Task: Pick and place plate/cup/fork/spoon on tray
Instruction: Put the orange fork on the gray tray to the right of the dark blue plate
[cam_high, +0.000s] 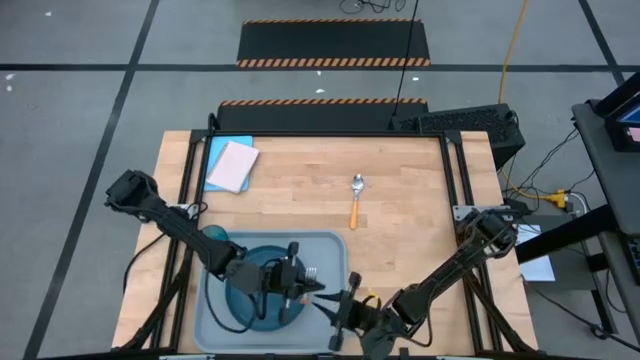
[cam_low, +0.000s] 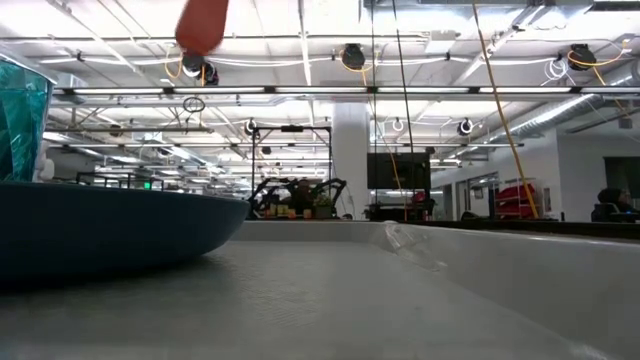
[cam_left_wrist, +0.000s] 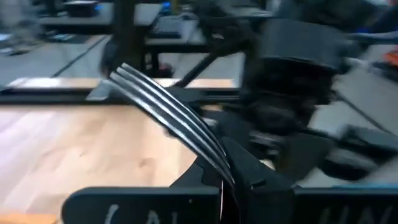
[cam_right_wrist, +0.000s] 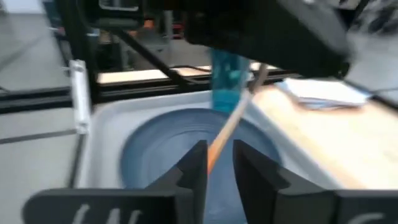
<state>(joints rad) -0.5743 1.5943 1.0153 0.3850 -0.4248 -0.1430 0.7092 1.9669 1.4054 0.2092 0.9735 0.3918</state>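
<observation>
Handover above the tray (cam_high: 332, 243), at the table's (cam_high: 400, 190) near edge. The right gripper (cam_high: 334, 310), fingers slightly parted around the fork's (cam_right_wrist: 225, 134) red-orange handle, appears to be letting go; the left gripper (cam_high: 296, 283), clamped shut on the fork near its tines, holds it over the plate (cam_high: 240, 290), probably for laying down. The cup (cam_right_wrist: 227, 81) stands on the tray. Farther off, the spoon (cam_high: 356, 199) lies on bare table, not yet collected.
</observation>
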